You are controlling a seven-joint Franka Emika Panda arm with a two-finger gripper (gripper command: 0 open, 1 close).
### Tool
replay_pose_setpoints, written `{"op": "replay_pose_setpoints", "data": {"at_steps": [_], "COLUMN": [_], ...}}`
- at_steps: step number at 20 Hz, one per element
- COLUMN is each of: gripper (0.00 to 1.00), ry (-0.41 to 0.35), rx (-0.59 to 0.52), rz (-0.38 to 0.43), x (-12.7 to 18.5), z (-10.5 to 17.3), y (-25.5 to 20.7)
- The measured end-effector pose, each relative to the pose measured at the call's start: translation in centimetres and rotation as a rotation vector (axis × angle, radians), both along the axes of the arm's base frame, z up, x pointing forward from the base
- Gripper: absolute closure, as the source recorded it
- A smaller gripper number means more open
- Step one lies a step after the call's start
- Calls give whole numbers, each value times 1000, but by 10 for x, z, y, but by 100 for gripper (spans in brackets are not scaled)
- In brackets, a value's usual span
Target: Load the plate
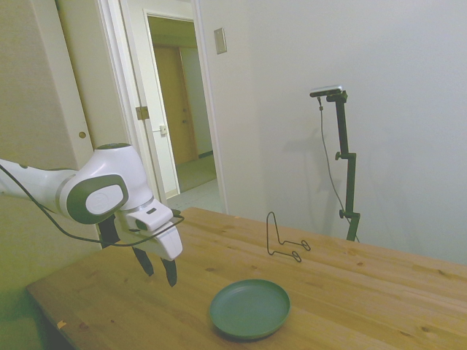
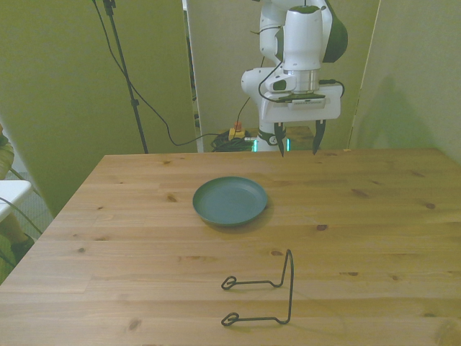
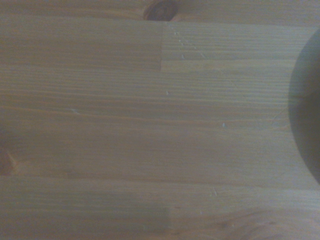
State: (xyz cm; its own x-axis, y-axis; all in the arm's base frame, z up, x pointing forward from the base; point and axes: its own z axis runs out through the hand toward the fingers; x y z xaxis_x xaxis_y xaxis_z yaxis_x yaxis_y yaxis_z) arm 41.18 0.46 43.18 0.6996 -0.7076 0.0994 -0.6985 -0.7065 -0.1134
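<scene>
Our pincer (image 2: 296,140) hangs above the far edge of the table (image 2: 374,216), fingers spread apart and pointing down, holding nothing. Going near to far in the front view, we see first the black wire stand (image 2: 265,295) close to the near edge, its upright loop rising at its right end. Beyond it, around the middle of the table, the teal-green plate (image 2: 230,200) lies flat with nothing on it, well apart from the stand. Farther back and to the front view's right of the plate the pincer hovers clear of it. From the wrist we see bare wood and the plate's dark rim (image 3: 307,115) at one edge.
</scene>
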Motion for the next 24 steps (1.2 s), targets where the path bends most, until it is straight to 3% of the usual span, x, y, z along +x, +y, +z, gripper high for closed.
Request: {"op": "replay_pose_setpoints", "data": {"at_steps": [10, 24], "gripper": [0, 0], "ry": [13, 7], "rx": [-4, -75], "rz": [-2, -47], "x": [11, 58], "z": [-8, -13], "y": [-5, -94]}}
